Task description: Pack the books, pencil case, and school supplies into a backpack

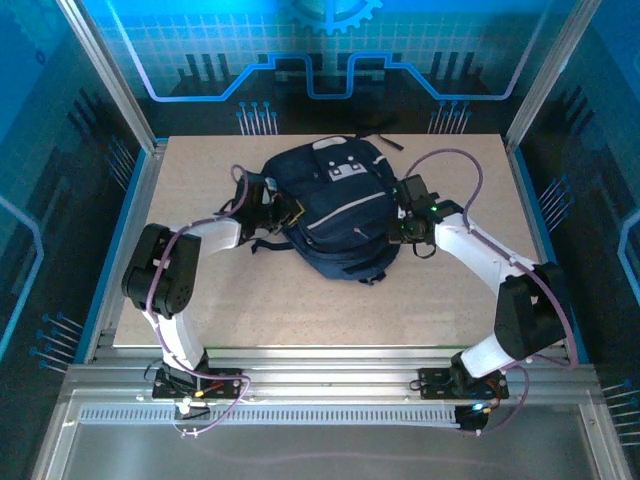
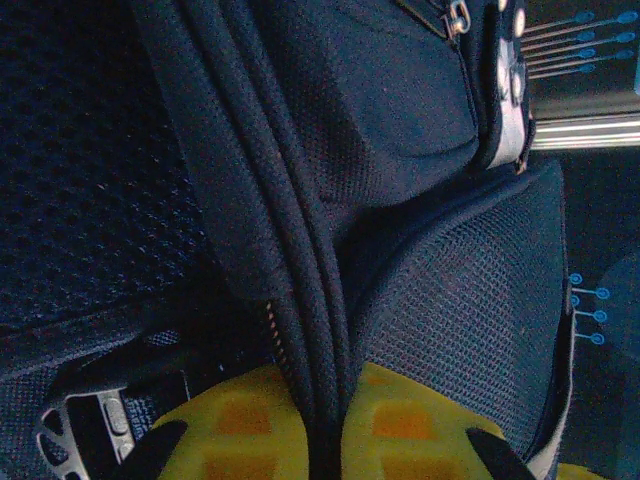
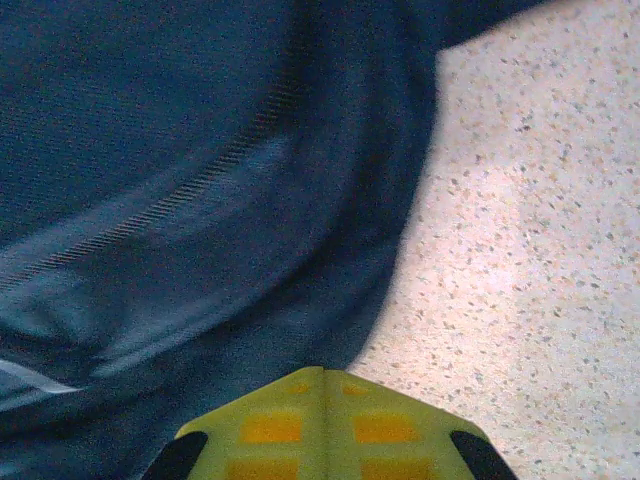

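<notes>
On table (image 1: 300, 305), backpack (image 1: 335, 215); left jaws clenched on its piping (image 2: 300, 300), right jaws clenched empty alongside.

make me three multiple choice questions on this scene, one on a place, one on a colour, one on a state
1. The backpack lies: A between the left gripper and right gripper; B at the table's near edge; C off the table.
2. Its patch is: A red; B white; C green.
3. The left gripper is: A wide open; B shut on nothing; C shut on the backpack's piped edge.
A: a gripper sits at each side. B: the patch shows white. C: the piped edge runs between its yellow fingers.
</notes>
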### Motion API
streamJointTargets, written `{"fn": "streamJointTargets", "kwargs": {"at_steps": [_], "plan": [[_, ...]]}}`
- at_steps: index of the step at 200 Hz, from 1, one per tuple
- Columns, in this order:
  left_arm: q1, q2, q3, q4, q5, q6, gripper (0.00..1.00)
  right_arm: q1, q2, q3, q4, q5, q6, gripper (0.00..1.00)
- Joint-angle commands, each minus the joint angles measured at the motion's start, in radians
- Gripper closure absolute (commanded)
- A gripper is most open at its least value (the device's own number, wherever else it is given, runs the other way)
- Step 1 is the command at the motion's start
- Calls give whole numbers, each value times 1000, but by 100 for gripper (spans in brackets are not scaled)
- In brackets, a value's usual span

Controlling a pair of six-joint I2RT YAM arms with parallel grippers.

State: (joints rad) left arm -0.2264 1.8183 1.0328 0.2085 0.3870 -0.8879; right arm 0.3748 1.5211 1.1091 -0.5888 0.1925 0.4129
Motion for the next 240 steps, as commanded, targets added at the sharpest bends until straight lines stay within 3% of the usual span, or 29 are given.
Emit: {"fn": "streamJointTargets", "kwargs": {"at_steps": [1,28,66,73,90,142,200,225,240], "plan": [[64,-3,93,-160,1,119,82,8,-3,-12,55,-106,8,100],[79,-40,138,-289,-29,167,35,54,35,-7,127,-195,39,100],[78,-141,129,-406,-52,188,23,115,93,22,172,-234,19,100],[78,-162,122,-424,-54,189,22,130,97,27,183,-247,-6,99],[71,-216,89,-431,-51,162,21,156,112,39,195,-237,-63,80],[17,-378,-95,-332,-91,-46,21,158,145,105,200,-214,-193,54],[-46,-462,-166,-298,-159,-146,21,168,253,157,232,-226,-231,57],[-73,-472,-174,-289,-177,-171,21,188,301,168,237,-177,-241,58],[-93,-474,-180,-277,-189,-196,21,191,327,178,235,-144,-238,68]]}}
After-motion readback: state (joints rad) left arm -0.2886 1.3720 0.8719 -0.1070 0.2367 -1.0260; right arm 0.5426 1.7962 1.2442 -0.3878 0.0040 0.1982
